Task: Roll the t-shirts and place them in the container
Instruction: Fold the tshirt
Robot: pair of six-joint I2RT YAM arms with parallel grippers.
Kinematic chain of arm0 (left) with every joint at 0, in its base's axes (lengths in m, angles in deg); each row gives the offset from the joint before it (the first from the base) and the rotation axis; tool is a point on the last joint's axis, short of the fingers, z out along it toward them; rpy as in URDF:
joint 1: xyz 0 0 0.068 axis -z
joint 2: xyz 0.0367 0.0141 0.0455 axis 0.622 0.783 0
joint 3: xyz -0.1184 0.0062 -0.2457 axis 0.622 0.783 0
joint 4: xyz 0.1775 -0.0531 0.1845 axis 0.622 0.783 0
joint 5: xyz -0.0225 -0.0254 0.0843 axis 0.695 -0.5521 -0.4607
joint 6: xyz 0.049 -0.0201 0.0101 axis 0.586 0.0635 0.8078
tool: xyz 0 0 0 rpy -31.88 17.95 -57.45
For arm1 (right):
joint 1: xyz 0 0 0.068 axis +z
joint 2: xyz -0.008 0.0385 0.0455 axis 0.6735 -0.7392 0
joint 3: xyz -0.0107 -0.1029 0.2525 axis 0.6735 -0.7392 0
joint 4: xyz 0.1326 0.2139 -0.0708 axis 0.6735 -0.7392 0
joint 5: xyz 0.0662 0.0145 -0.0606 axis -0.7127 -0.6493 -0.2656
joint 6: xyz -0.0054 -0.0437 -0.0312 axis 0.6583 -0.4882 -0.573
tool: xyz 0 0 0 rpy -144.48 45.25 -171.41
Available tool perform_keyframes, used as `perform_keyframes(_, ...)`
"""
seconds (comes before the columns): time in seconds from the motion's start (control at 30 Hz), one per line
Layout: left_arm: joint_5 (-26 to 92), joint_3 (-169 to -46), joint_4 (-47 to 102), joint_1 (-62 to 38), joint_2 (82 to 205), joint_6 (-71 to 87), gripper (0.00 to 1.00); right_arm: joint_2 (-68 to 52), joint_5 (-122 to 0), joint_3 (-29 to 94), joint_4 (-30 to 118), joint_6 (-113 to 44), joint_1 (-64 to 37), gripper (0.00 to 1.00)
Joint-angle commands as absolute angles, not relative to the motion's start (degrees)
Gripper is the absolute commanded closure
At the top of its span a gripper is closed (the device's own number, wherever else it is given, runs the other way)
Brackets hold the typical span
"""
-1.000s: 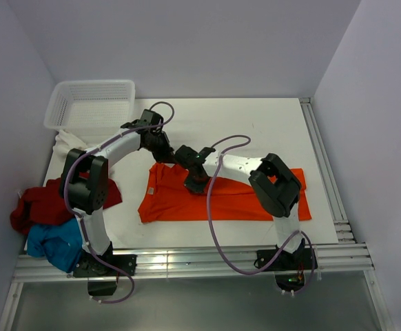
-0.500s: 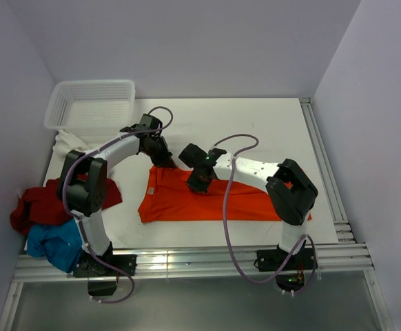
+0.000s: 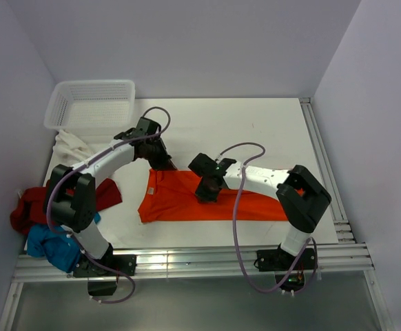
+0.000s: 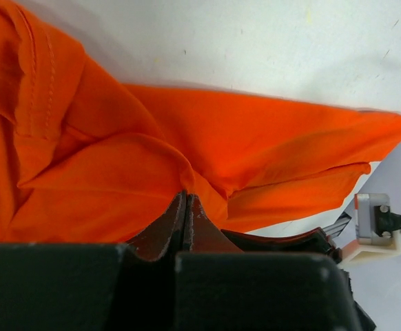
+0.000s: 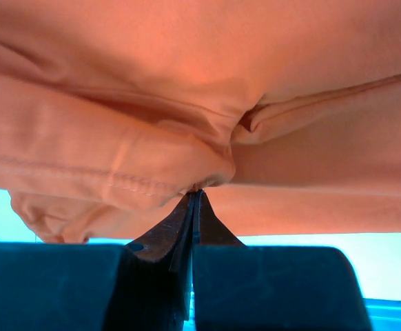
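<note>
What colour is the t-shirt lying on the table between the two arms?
The t-shirt is bright orange; the top external view shows it best.

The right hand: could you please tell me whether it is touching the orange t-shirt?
Touching. The right wrist view shows the right hand shut on a fold of the orange t-shirt, with the cloth pinched at its tips.

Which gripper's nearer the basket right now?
Left. The left gripper pinches the shirt's far edge, off the basket's near right corner. The right gripper pinches the shirt further right and closer to the bases.
</note>
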State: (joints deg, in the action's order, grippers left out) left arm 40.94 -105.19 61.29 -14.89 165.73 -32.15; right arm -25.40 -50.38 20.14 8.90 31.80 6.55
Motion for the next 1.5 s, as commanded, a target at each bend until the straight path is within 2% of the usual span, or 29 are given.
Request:
perform_keyframes(0.0, 38.3, -104.1, 60.3, -13.0, 162.0, -34.3, 1.0, -22.2, -51.0, 19.0, 10.3, 29.4, 6.9, 1.0)
perform_keyframes(0.8, 29.2, -88.2, 61.4, -5.1, 144.5, -45.9, 1.0, -20.8, -55.6, 15.7, 12.2, 15.8, 4.9, 1.0)
perform_keyframes(1.47, 24.9, -76.4, 61.0, 4.0, 135.9, -57.5, 1.0, -19.7, -57.5, 14.5, 11.8, 9.5, 2.6, 1.0)
